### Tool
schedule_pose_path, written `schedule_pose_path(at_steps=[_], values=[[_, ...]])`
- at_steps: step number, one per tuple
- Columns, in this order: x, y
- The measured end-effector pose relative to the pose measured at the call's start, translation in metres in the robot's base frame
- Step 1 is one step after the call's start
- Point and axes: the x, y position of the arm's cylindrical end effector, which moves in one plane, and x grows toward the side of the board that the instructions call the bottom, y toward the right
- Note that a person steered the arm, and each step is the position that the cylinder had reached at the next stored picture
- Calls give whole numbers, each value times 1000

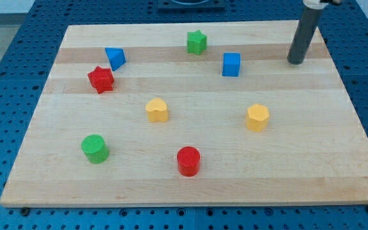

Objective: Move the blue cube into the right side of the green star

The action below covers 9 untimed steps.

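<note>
my dark straight rod stands upright near the view's top right corner of the pale wooden board (190, 185). my tip (295, 62) rests on the surface, holding nothing and touching no block. the small blue plastic cube (232, 64) sits well to the tip's left, apart from it. the green plastic star (197, 42) lies up and left of the cube, near but not touching. elsewhere on the board: blue triangular block (115, 57), red star block (100, 79), yellow heart-shaped block (157, 110), yellow hexagonal block (257, 117), green cylinder (94, 149), red cylinder (188, 160).
</note>
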Motion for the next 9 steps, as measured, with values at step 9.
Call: schedule_pose_path(at_steps=[9], values=[[20,-153]])
